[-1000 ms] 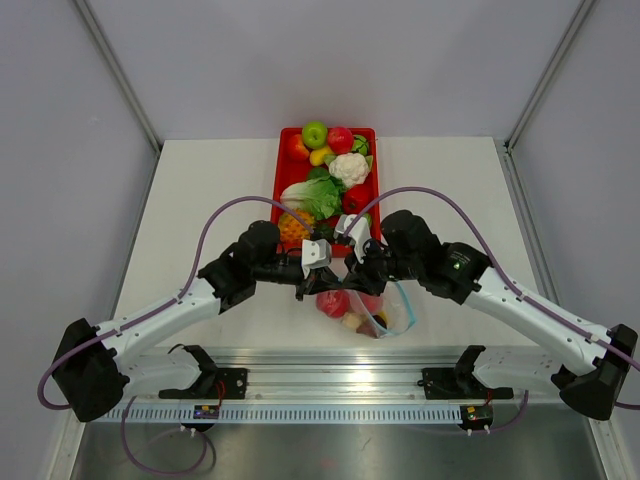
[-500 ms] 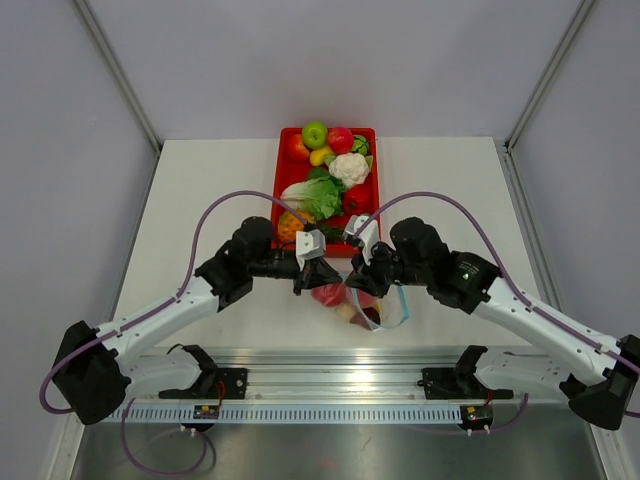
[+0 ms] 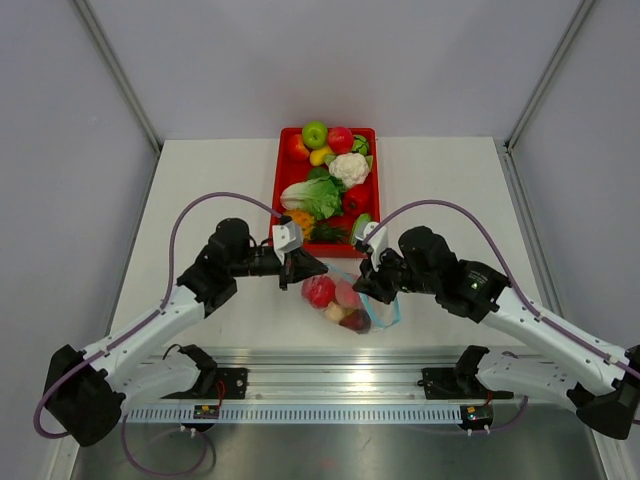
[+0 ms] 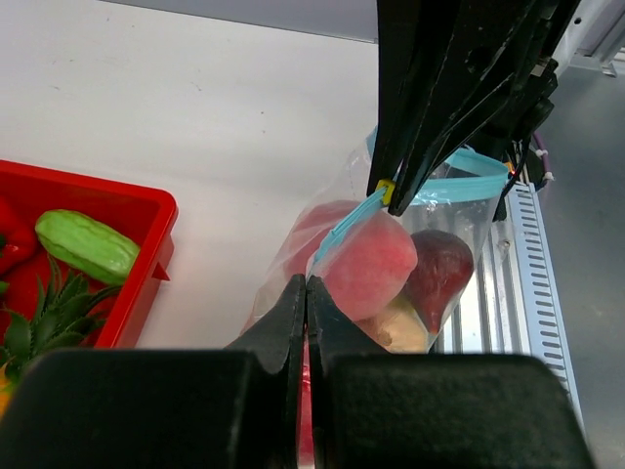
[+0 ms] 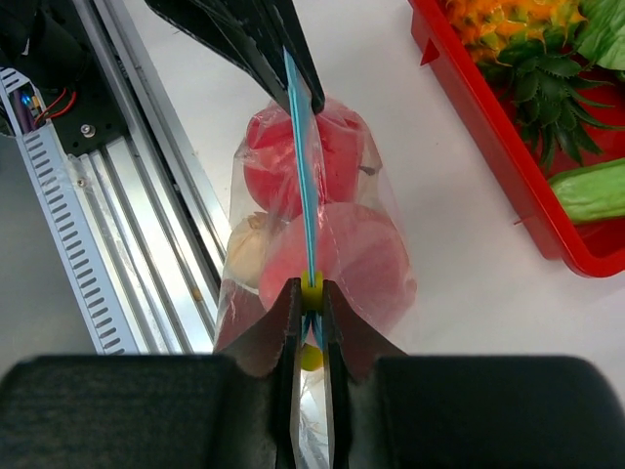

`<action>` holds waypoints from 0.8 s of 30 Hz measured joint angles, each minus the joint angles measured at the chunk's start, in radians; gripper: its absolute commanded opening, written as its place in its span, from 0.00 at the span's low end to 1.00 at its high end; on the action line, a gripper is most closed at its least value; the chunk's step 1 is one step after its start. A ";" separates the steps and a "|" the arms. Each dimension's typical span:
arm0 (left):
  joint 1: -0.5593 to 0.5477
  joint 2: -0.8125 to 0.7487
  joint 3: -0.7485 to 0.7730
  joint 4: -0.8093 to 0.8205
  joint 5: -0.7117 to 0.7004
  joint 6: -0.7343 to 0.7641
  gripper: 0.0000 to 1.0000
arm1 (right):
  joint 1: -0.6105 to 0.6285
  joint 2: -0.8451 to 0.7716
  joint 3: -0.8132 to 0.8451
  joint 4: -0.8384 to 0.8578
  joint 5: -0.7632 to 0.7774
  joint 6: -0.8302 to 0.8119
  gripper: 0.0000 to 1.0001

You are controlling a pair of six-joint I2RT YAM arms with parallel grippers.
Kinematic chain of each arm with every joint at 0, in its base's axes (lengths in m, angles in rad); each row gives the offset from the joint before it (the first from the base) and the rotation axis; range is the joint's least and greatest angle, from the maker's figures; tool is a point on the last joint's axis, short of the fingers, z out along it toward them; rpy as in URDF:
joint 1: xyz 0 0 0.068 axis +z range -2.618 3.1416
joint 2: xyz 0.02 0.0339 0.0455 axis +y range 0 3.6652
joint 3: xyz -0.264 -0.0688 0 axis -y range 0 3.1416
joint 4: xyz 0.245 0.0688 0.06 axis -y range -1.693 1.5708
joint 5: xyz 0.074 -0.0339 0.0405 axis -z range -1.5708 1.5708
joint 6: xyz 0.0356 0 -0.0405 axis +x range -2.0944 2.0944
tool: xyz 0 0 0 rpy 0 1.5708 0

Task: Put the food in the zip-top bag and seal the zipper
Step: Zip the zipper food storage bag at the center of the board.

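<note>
The zip-top bag (image 3: 345, 305) lies between my two grippers in front of the red tray and holds food: a red tomato (image 3: 318, 291), a pink fruit (image 5: 347, 259), a cream piece (image 5: 244, 254) and a dark red piece (image 4: 439, 274). The teal zipper (image 5: 303, 166) is stretched straight between the grippers. My left gripper (image 3: 318, 268) is shut on the zipper's end (image 4: 307, 293). My right gripper (image 3: 362, 292) is shut on the yellow slider (image 5: 311, 290), which also shows in the left wrist view (image 4: 388, 192). Behind the right gripper the mouth strip still loops apart (image 4: 469, 176).
The red tray (image 3: 277, 190) behind the bag holds more food: green apple (image 3: 315, 133), cauliflower (image 3: 349, 168), leafy greens (image 3: 312, 197), a pineapple (image 5: 508, 39) and a cucumber (image 4: 86, 246). The metal rail (image 3: 330, 385) runs along the table's near edge.
The grippers have moved apart, the left one to the left and the right one to the right. The zipper is now pulled taut and the bag hangs between them.
</note>
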 measured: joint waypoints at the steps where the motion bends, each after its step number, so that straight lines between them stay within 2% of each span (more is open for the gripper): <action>1: 0.005 -0.009 -0.004 -0.003 -0.002 -0.001 0.00 | 0.000 -0.003 -0.003 -0.002 0.004 0.001 0.00; 11: 0.084 -0.047 -0.016 -0.018 -0.088 -0.042 0.00 | 0.000 -0.078 -0.037 0.008 0.043 0.017 0.00; 19: 0.153 -0.046 -0.016 -0.013 -0.165 -0.101 0.00 | 0.000 -0.080 -0.040 0.012 0.061 0.022 0.00; 24: 0.255 -0.045 -0.002 -0.006 -0.290 -0.101 0.00 | 0.000 -0.079 -0.050 -0.076 0.060 0.026 0.00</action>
